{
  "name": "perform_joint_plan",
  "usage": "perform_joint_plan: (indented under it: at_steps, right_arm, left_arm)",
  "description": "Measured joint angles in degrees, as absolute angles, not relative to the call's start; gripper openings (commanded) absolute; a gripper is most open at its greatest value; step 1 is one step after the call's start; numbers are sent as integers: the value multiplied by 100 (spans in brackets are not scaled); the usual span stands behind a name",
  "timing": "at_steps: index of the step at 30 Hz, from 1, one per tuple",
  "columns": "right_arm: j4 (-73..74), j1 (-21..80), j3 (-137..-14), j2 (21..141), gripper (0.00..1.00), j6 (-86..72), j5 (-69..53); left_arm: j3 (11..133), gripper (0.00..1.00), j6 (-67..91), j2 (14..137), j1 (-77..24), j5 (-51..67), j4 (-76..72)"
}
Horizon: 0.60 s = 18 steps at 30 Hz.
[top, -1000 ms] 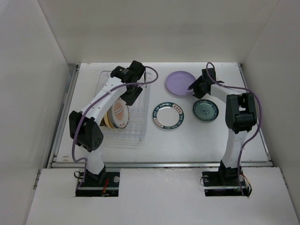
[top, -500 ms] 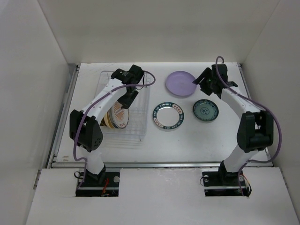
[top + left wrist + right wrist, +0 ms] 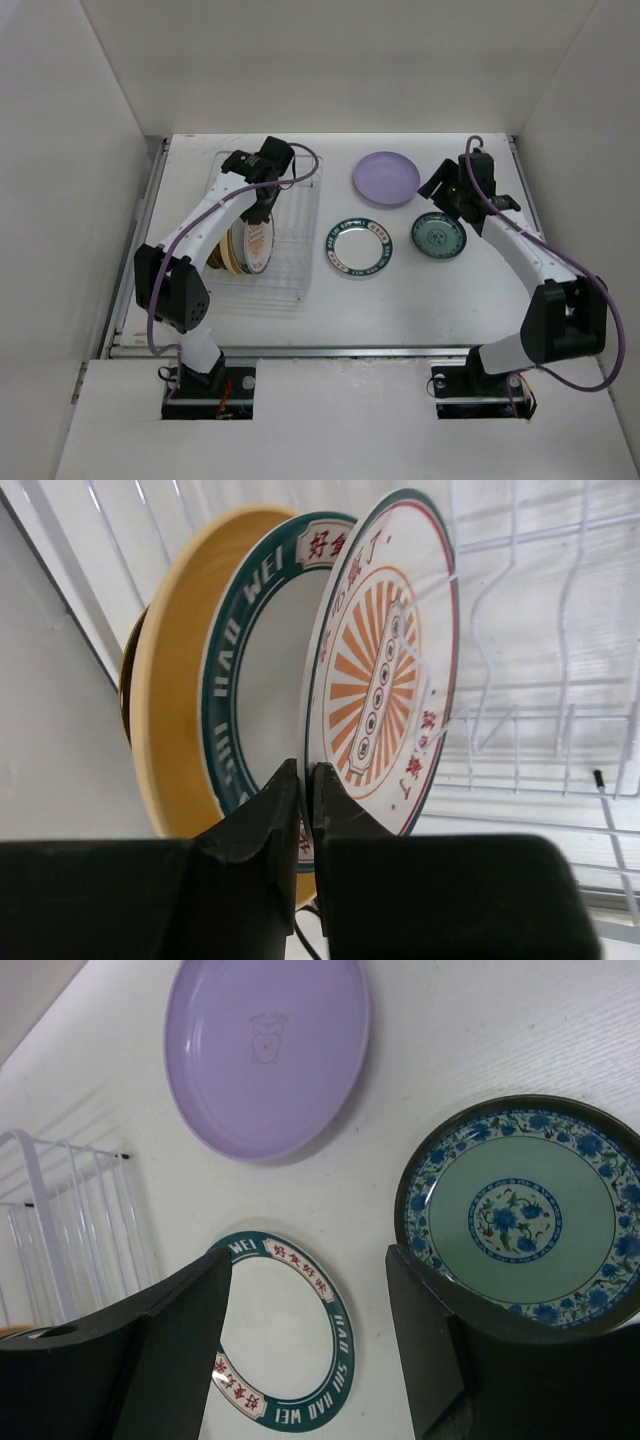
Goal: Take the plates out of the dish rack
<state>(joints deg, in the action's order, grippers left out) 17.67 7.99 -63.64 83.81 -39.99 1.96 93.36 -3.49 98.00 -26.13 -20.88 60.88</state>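
Observation:
The dish rack [image 3: 296,282] stands at the left with several plates upright in it. My left gripper [image 3: 264,196] reaches down into it and is shut on the rim of the orange sunburst plate [image 3: 385,670], one finger [image 3: 262,815] on each face. Behind that plate stand a white plate with a teal lettered rim [image 3: 245,680], a yellow-tan plate [image 3: 170,720] and a dark one [image 3: 125,695]. My right gripper [image 3: 438,186] hangs open and empty above the table, between the lavender plate [image 3: 385,177] and the teal patterned plate [image 3: 439,237].
A second white plate with a teal lettered rim [image 3: 357,246] lies flat beside the rack. In the right wrist view the lavender plate [image 3: 265,1050], teal patterned plate [image 3: 525,1210] and lettered plate [image 3: 280,1330] lie below. White walls enclose the table.
My left gripper shut on the sunburst plate's rim. My right arm swung out to the right and its jaws widened.

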Motion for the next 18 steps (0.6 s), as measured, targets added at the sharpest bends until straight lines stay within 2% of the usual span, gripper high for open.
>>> perform_joint_plan:
  at_steps: [5,8,13,18]
  right_arm:
    - [1793,945,-6344,7961,69,-3778,285]
    - [1752,1081,-6344,7723,69,-3522,91]
    - [1424,1422,-6272,7485,69,-2947,-1009]
    - [716,1905,-6125,7522,72,-2685,-2469]
  left_arm:
    - [9771,0,-292,9885,-2617,-1863,6420]
    - [10497,0,-336,9970,-2589,-1776,6777]
    - [11723,0,-659,9861,-2565,-1612,7065]
    - [12186,0,-764,9561,-2633,-1048,7297]
